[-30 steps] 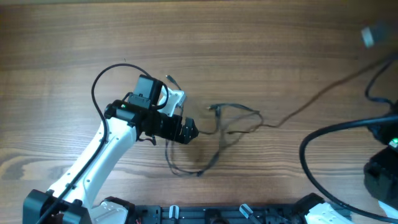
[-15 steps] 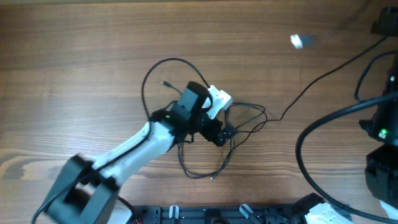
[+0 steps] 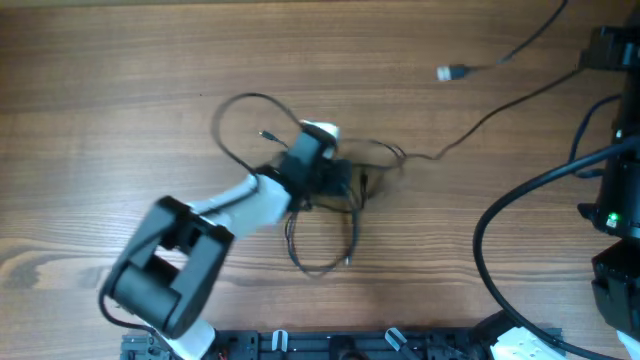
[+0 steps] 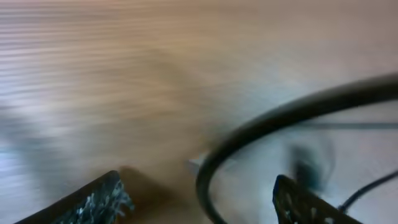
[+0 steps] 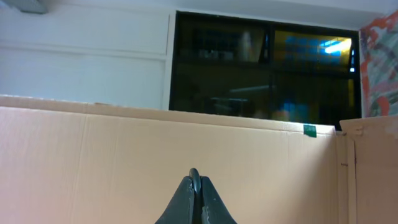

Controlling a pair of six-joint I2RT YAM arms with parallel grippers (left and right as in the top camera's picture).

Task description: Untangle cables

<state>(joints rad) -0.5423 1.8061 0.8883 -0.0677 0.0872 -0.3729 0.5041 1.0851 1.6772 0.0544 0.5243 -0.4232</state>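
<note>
Finds the thin dark green-black cables (image 3: 470, 132) bunched into a small knot near the middle of the brown wooden tabletop (image 3: 120, 60), with one loop sagging toward 6 o'clock and one long strand running off toward 2 o'clock. Puts the white-and-black left arm (image 3: 240, 200), reaching in from 7 o'clock, right over that knot, with the left jaws spread wide in the blurred wrist view and gripping nothing visible. Cannot tell from that blur whether touching the wires or hovering just above. Places the black right arm (image 3: 615, 210) well apart at 3 o'clock, with the right jaws pinched fully together, aimed up at a tan cardboard wall (image 5: 93, 155), a dark wire showing between the tips. Notes a small silver plug end (image 3: 450, 72) at 1 o'clock of the knot. Judges the left jaws by far the nearer to the tangle, and the long strand's axis, 8 o'clock to 2 o'clock, as the line to pull along. Calls for closing on a single wire at the knot's 3 o'clock edge rather than the whole bundle; risks tightening the loops otherwise.
</note>
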